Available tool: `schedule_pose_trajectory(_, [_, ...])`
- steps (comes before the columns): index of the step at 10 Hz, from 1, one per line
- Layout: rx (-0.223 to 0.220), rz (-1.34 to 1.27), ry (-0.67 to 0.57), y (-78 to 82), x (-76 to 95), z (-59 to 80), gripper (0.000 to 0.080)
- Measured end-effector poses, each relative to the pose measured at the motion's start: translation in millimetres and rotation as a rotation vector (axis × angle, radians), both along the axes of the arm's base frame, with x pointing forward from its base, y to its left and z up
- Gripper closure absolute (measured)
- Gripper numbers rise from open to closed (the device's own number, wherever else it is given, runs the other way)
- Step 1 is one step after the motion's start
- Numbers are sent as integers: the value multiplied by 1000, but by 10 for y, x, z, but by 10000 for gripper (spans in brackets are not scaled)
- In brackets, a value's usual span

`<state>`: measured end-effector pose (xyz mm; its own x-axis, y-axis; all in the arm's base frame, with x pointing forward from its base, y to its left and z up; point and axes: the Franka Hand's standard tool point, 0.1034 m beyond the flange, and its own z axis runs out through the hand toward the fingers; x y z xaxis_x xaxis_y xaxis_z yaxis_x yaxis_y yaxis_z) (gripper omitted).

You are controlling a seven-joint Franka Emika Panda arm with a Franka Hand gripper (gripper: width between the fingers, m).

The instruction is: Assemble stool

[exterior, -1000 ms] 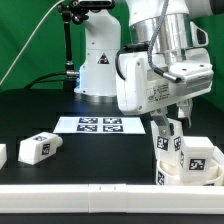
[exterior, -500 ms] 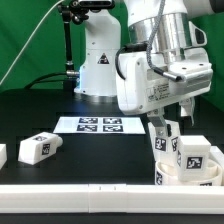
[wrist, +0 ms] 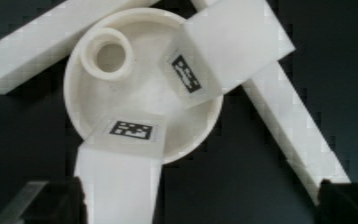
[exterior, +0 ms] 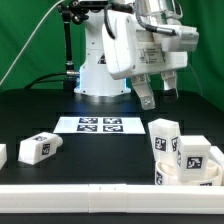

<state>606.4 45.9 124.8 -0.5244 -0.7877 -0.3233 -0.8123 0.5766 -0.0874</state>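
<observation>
Green cloth (exterior: pixel 25 50) backs a black counter (exterior: pixel 100 160); the seat (exterior: pixel 190 176), legs (exterior: pixel 164 135) upright on it, sits at the near corner on the exterior view's right; a loose leg (exterior: pixel 38 148) lies by the near edge; the marker board (exterior: pixel 98 125) is mid-counter; the gripper (exterior: pixel 158 93) hangs above, fingers spread wide, holding nothing.

Round white seat (wrist: pixel 108 100), tagged leg (wrist: pixel 229 45), black table (wrist: pixel 25 22)
</observation>
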Motion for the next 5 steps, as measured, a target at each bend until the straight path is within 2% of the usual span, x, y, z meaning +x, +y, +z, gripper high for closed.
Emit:
schedule_pose_trajectory(4, [-12,55,5,7,-30,-42,150])
schedule_pose_trajectory(5, [-42,222,7,-108,-102,-89,150])
